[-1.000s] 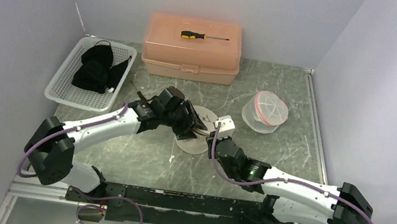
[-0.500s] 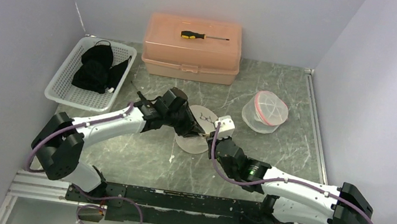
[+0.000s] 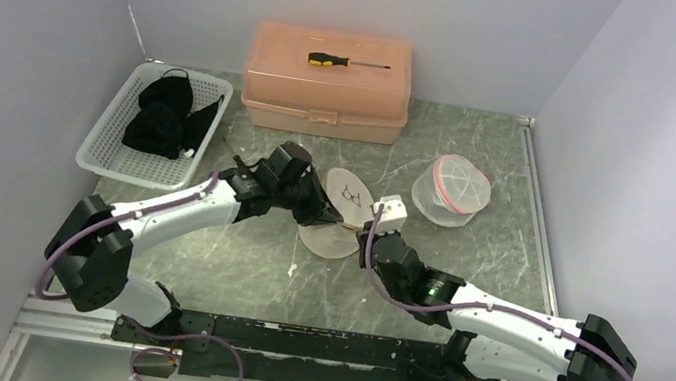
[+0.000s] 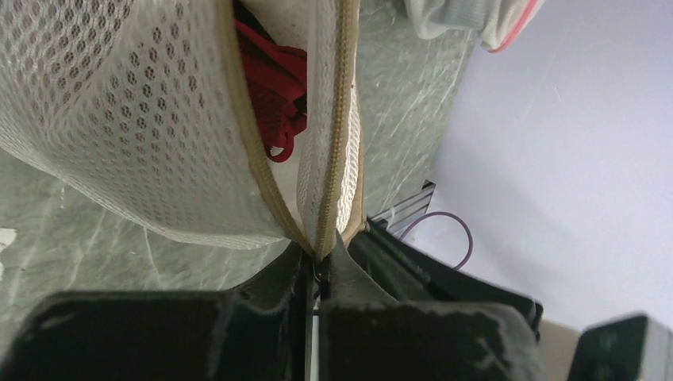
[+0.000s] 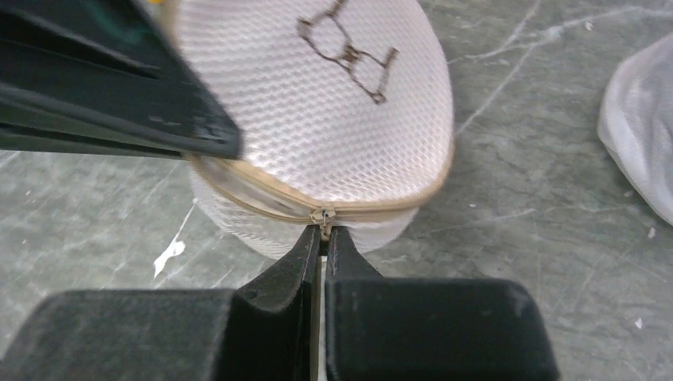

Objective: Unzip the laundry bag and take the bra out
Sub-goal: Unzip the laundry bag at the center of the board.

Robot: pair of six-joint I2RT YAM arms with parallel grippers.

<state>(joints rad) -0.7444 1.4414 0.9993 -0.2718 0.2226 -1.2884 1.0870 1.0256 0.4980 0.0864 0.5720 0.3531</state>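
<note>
The left gripper (image 4: pixel 317 263) is closed, its two black fingers pinched together on the laundry bag (image 4: pixel 119 119) at the spot where the two sides of the zipper (image 4: pixel 337 119) run together. From that pinch the tan zipper sides spread apart, so the bag gapes along this edge. Inside the gap lies the bra (image 4: pixel 268 79), red, partly hidden by the white mesh.

The right gripper (image 5: pixel 323 238) is closed as well, its fingertips nipped on the small metal zipper pull (image 5: pixel 321 216) at the near edge of the bag. Beyond the pull the bag's domed mesh top shows a brown printed outline, and the zipper curves away to both sides. The left gripper's black body reaches in from the left, against the bag's upper shell.

Seen from above, the round bag sits near the middle of the table (image 3: pixel 233 256), with the left gripper at its left side and the right gripper at its near right side. Its upper half is tilted up off the lower half.

To the right and a little farther back lies a second mesh bag (image 3: pixel 453 190) with a red band, apart from the first. At the far edge stands a pink toolbox (image 3: pixel 325 98) with a screwdriver (image 3: pixel 343 62) on its lid. To the far left is a white basket (image 3: pixel 102 153) holding black clothes (image 3: pixel 161 114).
</note>
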